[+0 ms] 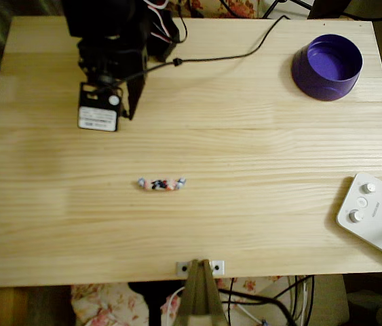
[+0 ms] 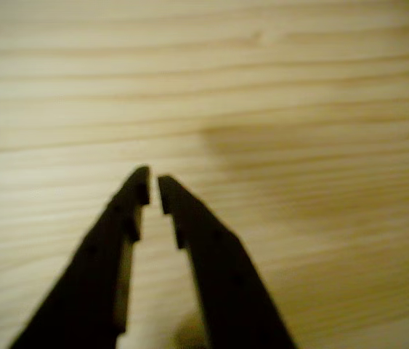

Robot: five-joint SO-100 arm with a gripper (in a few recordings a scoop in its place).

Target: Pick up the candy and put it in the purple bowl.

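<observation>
Over bare wood, top left of table (image 1: 245, 136) in overhead view: gripper (image 2: 153, 185) nearly closed, tips almost touching, nothing held. Looks like start, grab not begun. Candy (image 1: 161, 184) lies flat mid-table, well apart from arm, nothing near it. Bowl (image 1: 327, 66) sits far top right, open, empty. Black cable (image 1: 231, 56) runs between arm and bowl, might snag. White device (image 1: 375, 214) at right edge, out of way.

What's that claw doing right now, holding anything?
Gripper: nearly shut, fingertips a sliver apart, holding nothing. The candy lies on the table, away from it.
</observation>
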